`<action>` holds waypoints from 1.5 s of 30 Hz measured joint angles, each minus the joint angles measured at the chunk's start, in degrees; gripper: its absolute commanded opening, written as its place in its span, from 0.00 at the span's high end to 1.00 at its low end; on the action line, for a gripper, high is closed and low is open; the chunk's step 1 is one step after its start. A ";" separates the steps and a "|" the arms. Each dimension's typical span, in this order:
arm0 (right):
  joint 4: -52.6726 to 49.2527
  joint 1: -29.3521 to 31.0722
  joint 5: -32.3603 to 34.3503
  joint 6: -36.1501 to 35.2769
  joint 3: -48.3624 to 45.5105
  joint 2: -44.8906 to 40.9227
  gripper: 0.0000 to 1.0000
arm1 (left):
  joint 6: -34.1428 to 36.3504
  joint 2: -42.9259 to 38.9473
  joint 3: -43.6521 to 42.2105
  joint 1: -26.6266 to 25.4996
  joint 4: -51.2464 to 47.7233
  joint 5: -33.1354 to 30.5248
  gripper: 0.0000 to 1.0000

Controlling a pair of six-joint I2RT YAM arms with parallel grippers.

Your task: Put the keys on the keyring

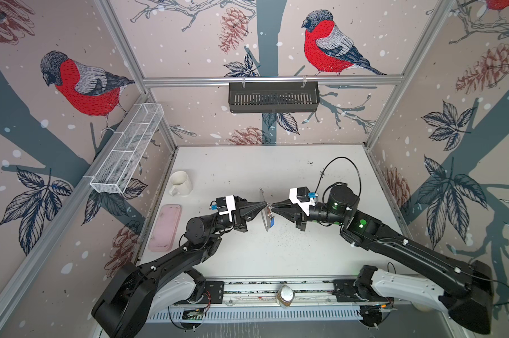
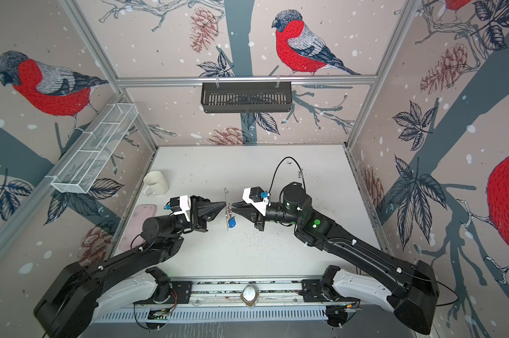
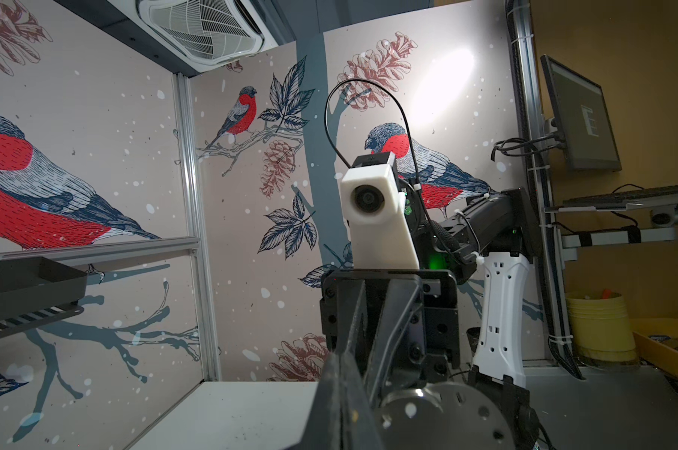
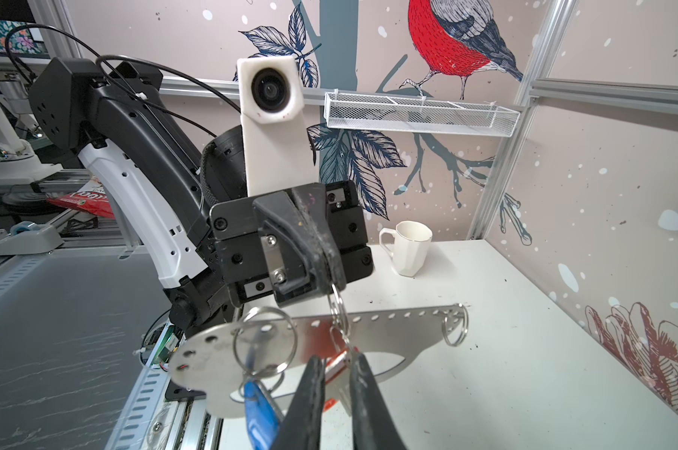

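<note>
The keyring [image 4: 388, 331], a flat grey metal plate with holes and silver loops along one edge, hangs above the table, edge-on in both top views [image 1: 265, 216] [image 2: 226, 215]. My left gripper [image 1: 265, 204] [image 4: 331, 282] is shut on a small loop [image 4: 338, 309] of the keyring. From the opposite side my right gripper [image 1: 273, 206] [image 4: 337, 360] is partly open around the red-tagged key [image 4: 339, 364] of the keys, right against the plate. A blue-tagged key [image 4: 259, 413] dangles from a large loop [image 4: 265, 343] on the plate, the blue tag [image 2: 232, 223] showing below the grippers.
A white mug [image 1: 180, 183] and a pink oblong tray [image 1: 165, 228] stand at the table's left. A white wire basket [image 1: 127, 149] hangs on the left wall, a black basket [image 1: 272, 96] on the back rail. A jar [image 1: 285, 295] sits on the front rail.
</note>
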 measured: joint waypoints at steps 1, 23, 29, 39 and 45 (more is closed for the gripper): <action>0.04 0.00 0.00 0.00 0.22 0.20 0.83 | 0.00 -0.17 0.00 0.00 0.00 0.02 1.00; 0.57 1.64 -1.51 -0.22 3.04 4.83 0.84 | -1.75 1.31 0.04 0.15 2.21 1.51 1.00; 1.33 2.27 -1.49 -0.37 3.56 6.05 0.74 | -3.13 2.29 0.07 0.15 4.76 1.90 1.00; -1.53 2.14 3.72 -1.51 2.32 1.20 0.67 | -3.65 1.46 -0.59 0.28 6.38 1.99 1.00; -3.28 2.03 5.22 -1.68 1.95 -0.22 0.83 | -4.04 1.22 -0.81 0.55 6.40 1.97 1.00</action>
